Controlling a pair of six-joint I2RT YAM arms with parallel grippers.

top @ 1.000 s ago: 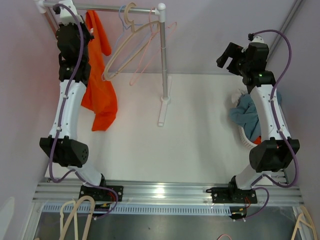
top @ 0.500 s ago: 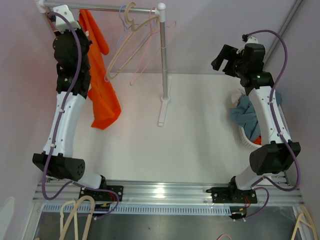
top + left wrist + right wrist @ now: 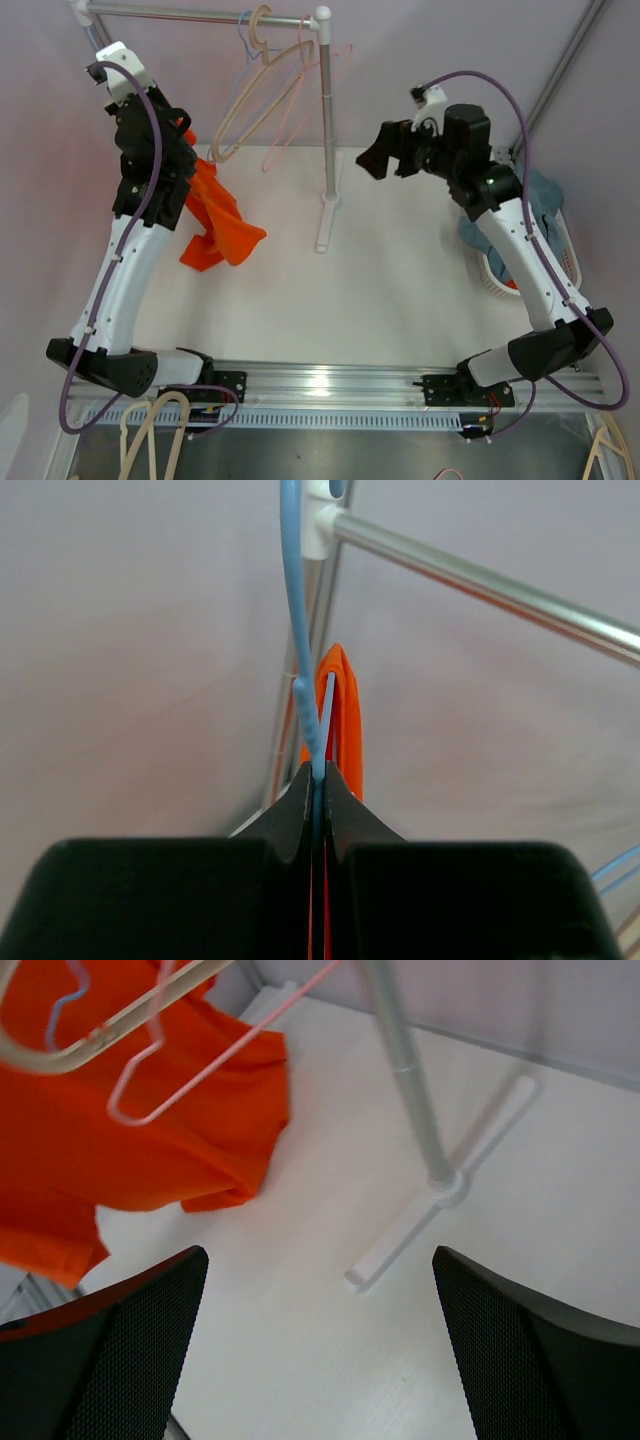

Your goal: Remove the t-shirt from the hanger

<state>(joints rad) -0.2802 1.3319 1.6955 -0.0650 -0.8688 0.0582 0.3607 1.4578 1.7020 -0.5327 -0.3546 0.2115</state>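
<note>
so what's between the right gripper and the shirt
The rack's pole stands between the right gripper and the shirt, with empty hangers nearer the shirt. The top view shows it, and the right wrist view agrees.

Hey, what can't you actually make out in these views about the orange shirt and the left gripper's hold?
Left wrist view: the left gripper is shut on the thin blue wire hanger; its fingers hide part of the orange cloth t-shirt that hangs on it.
Top view: the left arm's wrist hides that grip.
Right wrist view: the left frame edge cuts off the shirt.
</note>
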